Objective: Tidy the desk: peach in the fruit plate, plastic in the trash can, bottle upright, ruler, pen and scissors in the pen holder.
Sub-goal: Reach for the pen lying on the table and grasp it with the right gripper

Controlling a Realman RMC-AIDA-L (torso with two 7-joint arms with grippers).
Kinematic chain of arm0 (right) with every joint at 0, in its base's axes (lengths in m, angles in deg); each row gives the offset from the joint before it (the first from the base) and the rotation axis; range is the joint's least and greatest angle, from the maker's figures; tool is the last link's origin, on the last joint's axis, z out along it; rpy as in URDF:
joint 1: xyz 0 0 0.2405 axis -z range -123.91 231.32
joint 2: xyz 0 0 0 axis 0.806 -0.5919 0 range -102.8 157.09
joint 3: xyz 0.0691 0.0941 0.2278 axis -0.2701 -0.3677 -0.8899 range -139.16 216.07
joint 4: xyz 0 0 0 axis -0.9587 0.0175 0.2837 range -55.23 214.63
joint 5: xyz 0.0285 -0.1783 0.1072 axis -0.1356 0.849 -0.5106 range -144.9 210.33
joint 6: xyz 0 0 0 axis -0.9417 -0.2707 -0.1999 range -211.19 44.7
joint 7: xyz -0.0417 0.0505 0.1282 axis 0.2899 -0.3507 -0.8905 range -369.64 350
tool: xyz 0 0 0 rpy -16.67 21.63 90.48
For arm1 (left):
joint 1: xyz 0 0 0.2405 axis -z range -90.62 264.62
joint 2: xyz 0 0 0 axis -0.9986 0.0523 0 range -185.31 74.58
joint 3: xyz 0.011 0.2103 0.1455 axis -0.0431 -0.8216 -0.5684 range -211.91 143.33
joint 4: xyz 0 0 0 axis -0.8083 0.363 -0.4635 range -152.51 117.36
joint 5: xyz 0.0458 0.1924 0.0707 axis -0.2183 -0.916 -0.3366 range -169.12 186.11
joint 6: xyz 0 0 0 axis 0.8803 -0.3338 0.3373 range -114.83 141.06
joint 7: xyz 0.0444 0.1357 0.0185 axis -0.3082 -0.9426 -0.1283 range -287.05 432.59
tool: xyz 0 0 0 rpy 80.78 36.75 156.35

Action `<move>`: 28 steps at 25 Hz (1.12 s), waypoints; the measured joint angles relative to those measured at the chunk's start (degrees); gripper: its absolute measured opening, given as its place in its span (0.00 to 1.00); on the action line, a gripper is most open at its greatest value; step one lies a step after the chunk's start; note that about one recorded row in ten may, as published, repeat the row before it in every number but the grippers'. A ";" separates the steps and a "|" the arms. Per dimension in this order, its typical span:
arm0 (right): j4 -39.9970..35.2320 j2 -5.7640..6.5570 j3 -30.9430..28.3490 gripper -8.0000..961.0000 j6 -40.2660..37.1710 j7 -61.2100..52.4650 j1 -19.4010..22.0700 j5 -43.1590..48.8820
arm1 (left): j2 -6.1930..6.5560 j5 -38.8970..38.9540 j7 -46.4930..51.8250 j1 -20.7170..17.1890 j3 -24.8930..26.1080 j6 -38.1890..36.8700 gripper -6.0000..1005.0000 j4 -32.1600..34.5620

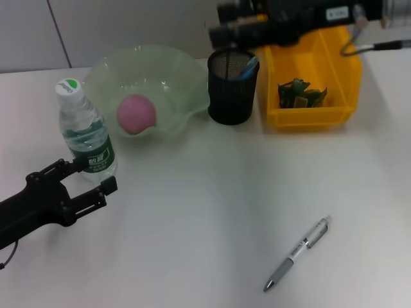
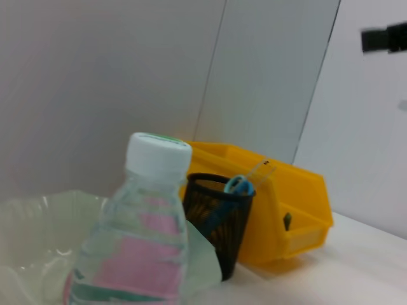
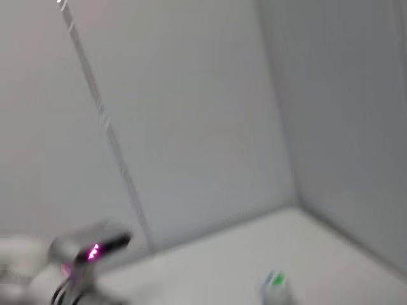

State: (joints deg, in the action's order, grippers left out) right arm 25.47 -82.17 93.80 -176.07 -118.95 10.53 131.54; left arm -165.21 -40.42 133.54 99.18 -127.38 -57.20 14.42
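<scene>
The left gripper point(image 1: 96, 179) is seen low at the near left of the tabletop point(image 1: 212, 212), its two black fingers point(image 1: 106, 186) spread wide and holding nothing. The far finger lies just beside the base of the bottle point(image 1: 87, 131); whether it touches cannot be told. The bottle stands upright with its white cap on, left of the fruit plate point(image 1: 186, 83), in which the pink peach point(image 1: 136, 114) rests.

The right gripper point(image 1: 221, 22) is held high at the far edge, above the black mesh pen holder point(image 1: 231, 96). Its fingers are largely cut off by the frame, but they are open. Blue scissor handles point(image 2: 239, 185) and a clear ruler point(image 2: 261, 170) stick out of the holder. To its right the yellow trash can point(image 1: 340, 77) holds green plastic point(image 1: 298, 93). The pen point(image 1: 297, 253) lies alone on the near right of the tabletop, well apart from everything else.
</scene>
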 joint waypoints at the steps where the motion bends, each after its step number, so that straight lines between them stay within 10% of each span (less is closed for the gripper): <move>1: 0.36 0.65 -0.07 0.72 -1.94 -0.19 -0.68 1.68 | 0.02 -0.54 0.33 0.00 0.01 -0.24 0.80 0.00; 11: 0.25 0.82 1.66 0.72 -18.36 1.16 -9.13 22.51 | -0.43 -7.05 3.16 0.50 0.54 -4.47 0.80 0.02; 28: -6.85 -9.78 16.40 0.72 -21.67 16.55 -14.50 47.47 | -1.34 -10.24 3.10 0.49 0.53 -7.10 0.80 0.44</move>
State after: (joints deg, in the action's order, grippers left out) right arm 18.62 -91.95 110.20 -197.74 -102.40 -3.97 179.01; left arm -166.55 -50.66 136.64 99.67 -126.85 -64.30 14.85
